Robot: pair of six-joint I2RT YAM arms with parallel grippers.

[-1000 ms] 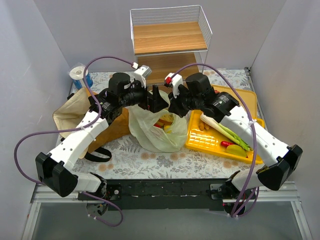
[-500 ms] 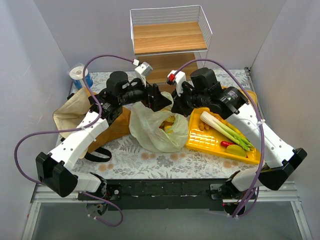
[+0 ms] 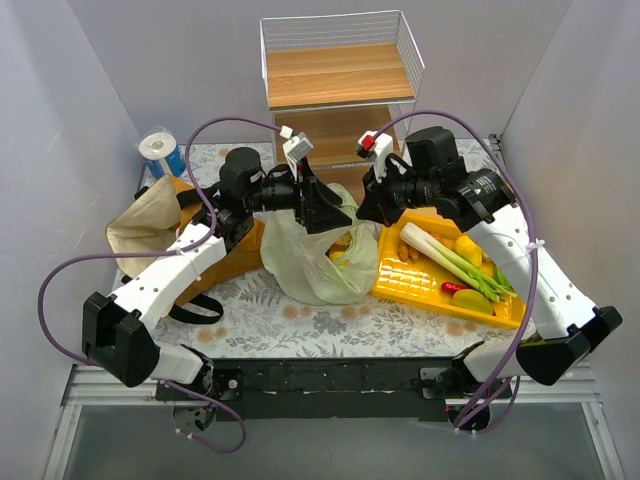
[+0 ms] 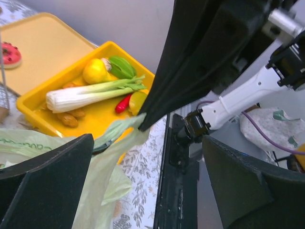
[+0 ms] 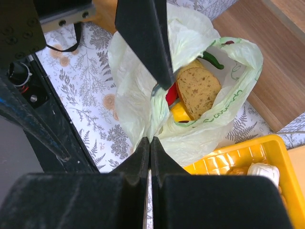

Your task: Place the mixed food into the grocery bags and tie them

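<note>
Right gripper point(image 5: 150, 142) is pinching a handle of the pale-green bag point(image 3: 312, 268) mid-bench; left gripper point(image 3: 325, 210), spread, should be catching the opposite loop.

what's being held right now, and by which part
The right gripper is shut on the pale-green plastic bag, pinching a stretched strip of its rim or handle. The left gripper is open and clamps nothing.

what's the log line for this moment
left gripper open | right gripper shut on handle of crinkly pale-green plastic bag | long white-green leek in yellow plastic tray
</note>
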